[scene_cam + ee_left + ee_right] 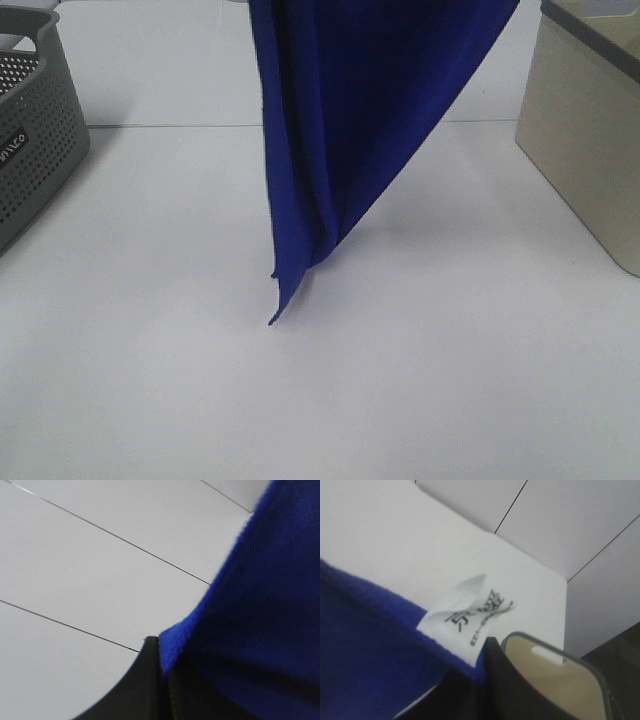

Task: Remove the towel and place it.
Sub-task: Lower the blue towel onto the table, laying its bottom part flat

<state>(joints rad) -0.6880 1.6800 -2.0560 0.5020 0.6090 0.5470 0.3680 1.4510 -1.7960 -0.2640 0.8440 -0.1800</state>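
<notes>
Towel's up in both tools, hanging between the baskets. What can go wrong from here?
1. The left tool pinches only the very edge of the towel, and the right tool bites a corner by the white tag. Either grip could slip.
2. The towel's low tip hangs down at the table. It may drag during the move.
3. The beige basket shows right beside the right tool, so loose cloth might snag its rim.
</notes>
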